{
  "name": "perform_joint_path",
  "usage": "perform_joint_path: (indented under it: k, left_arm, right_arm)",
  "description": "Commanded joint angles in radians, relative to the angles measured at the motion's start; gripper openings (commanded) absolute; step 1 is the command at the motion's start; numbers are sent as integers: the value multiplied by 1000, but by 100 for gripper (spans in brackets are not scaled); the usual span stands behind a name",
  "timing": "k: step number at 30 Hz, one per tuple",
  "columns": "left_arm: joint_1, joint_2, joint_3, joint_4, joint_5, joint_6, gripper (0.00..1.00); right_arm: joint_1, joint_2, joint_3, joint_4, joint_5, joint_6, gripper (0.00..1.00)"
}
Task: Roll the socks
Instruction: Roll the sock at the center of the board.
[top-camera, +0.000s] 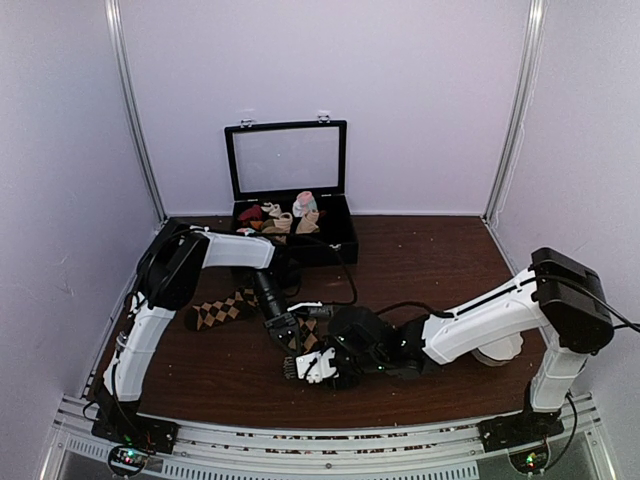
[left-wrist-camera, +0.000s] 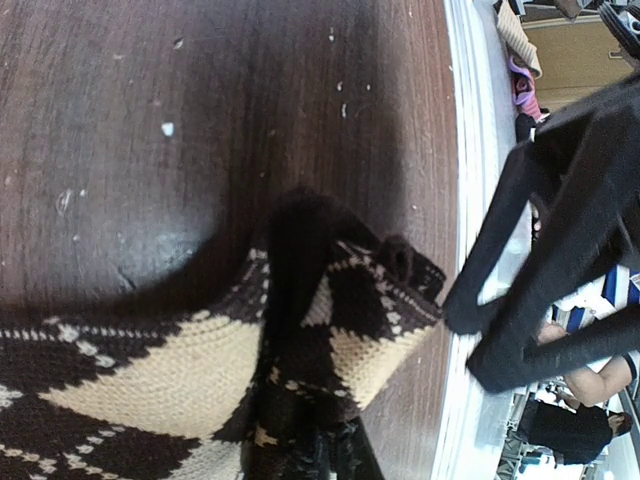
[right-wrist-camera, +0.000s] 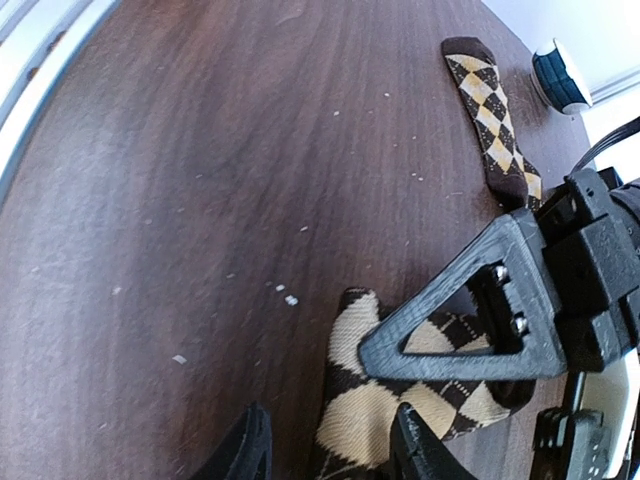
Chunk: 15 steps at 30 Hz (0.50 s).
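Two dark brown socks with tan argyle diamonds are on the table. One sock lies flat, left of centre. My left gripper is shut on the bunched edge of the other sock, and the fabric hides its fingertips. My right gripper stands open low over the same sock's end; the sock lies against its right finger, with bare table next to its left finger. The left gripper's black finger crosses just above this sock.
A black case with its lid raised stands at the back, holding several small sock rolls. The white rail at the table's near edge runs close to both grippers. The right gripper's black fingers are close beside the left one.
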Motion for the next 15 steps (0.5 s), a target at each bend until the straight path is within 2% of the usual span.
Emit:
perform_joint_path:
  k: [1, 15]
  left_arm:
    - [-5, 55, -6, 15, -103, 23, 0]
    - [6, 52, 4, -4, -98, 38, 0]
  right_arm:
    - [-28, 56, 55, 8, 11, -23, 42]
    - [-57, 140, 16, 8, 18, -11, 36]
